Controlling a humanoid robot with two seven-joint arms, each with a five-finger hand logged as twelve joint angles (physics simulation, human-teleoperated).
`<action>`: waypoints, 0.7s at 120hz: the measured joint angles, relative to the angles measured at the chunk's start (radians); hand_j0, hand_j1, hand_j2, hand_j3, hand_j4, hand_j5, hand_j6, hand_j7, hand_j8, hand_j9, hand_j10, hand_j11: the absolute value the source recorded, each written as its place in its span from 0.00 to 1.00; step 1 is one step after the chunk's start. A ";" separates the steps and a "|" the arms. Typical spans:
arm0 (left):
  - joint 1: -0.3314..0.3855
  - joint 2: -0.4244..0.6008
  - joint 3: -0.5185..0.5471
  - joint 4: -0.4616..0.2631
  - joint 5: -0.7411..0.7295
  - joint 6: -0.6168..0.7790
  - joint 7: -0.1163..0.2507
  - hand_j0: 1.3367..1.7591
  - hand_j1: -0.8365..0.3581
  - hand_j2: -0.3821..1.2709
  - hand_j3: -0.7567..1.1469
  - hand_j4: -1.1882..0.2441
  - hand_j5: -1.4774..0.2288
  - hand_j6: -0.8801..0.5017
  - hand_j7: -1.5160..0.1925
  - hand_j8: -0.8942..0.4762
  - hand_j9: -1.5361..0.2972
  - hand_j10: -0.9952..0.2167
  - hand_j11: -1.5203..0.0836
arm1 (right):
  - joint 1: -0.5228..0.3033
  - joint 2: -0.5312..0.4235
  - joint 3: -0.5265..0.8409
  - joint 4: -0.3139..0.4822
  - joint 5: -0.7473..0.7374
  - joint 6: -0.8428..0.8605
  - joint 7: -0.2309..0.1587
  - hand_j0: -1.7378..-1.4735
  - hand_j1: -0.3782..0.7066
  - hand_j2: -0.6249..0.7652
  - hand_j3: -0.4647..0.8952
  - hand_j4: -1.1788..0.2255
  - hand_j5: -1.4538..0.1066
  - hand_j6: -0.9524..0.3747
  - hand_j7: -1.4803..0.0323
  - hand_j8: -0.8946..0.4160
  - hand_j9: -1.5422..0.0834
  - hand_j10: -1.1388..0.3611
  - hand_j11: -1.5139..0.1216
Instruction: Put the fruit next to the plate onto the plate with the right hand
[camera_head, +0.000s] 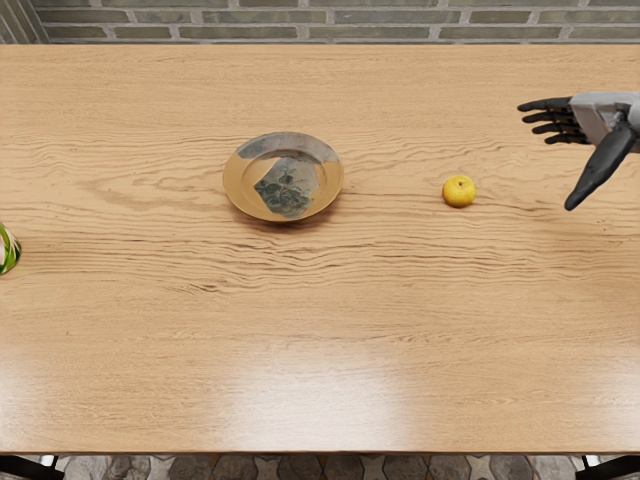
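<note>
A small yellow fruit (459, 190) lies on the wooden table (320, 330), to the right of a shiny gold plate (240, 182) that has nothing on it. My right hand (572, 140) reaches in from the right edge, above and to the right of the fruit and well apart from it. Its black fingers (546, 116) are spread and point left, the thumb angles down, and it holds nothing.
A green and white object (7, 249) is cut off by the left edge of the picture. A brick wall (320, 20) runs behind the table's far edge. Bare wood lies between the plate and the fruit.
</note>
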 joint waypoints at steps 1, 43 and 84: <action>0.000 0.000 0.000 0.000 0.000 0.000 0.000 0.76 0.99 0.23 0.40 0.83 0.87 0.64 0.89 0.65 0.84 0.82 0.95 | 0.000 0.001 0.000 0.000 0.000 0.000 0.000 0.30 0.06 0.45 0.34 0.82 0.91 0.69 0.96 0.66 0.93 0.74 0.90; 0.000 0.000 0.000 0.000 0.000 0.000 0.000 0.76 0.99 0.23 0.40 0.83 0.87 0.64 0.89 0.65 0.84 0.82 0.95 | 0.041 0.151 0.066 -0.001 -0.004 0.000 -0.208 0.30 0.06 0.45 0.34 0.82 0.91 0.69 0.96 0.66 0.93 0.74 0.90; 0.000 0.000 0.000 0.000 0.000 0.000 0.000 0.76 0.99 0.23 0.40 0.83 0.87 0.64 0.89 0.65 0.84 0.82 0.95 | 0.056 0.404 0.090 0.052 -0.319 -0.135 -0.479 0.30 0.06 0.45 0.34 0.82 0.91 0.69 0.95 0.66 0.93 0.74 0.90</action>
